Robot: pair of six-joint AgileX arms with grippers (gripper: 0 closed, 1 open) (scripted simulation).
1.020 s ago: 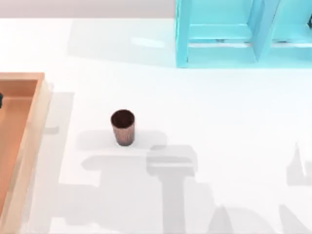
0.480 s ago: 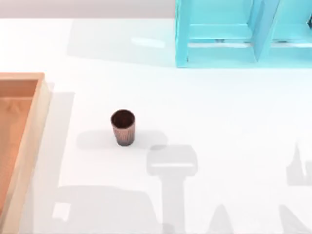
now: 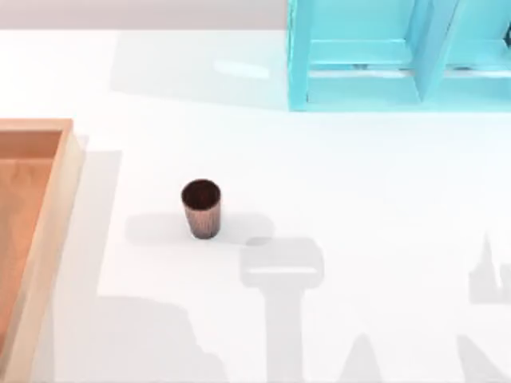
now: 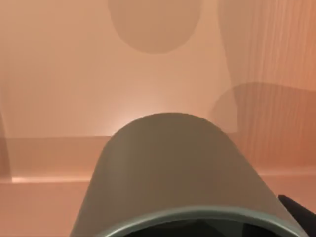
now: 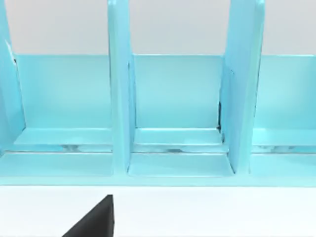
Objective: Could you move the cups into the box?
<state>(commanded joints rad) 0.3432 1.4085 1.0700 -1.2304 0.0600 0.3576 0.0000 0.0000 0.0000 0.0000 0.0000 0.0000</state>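
At the table's left edge I have the box point(image 3: 56, 207), its light tan rim running down toward the near edge and its orange-brown floor bare where the top view catches it. My left wrist camera looks right along the olive-green cup point(image 4: 170, 168), smooth grey-green side up close with its dark rim nearest the lens, and the box's orange-brown floor and wall point(image 4: 74, 74) behind it; a dark sliver of my left pincer point(image 4: 296, 210) peeks in beside the cup, and I cannot tell how wide that pincer stands or whether it has hold of the cup. Moving right, the reddish-brown ribbed cup point(image 3: 201, 208) stands upright on the white table point(image 3: 359, 183), well apart from the box, left of the table's middle, mouth open to the camera. Further right, at the far edge, sits the turquoise frame point(image 3: 359, 72). My right wrist camera faces its upright dividers and compartments point(image 5: 173, 108), with one black fingertip point(image 5: 94, 219) of the right pincer over the white table; its opening I cannot tell.
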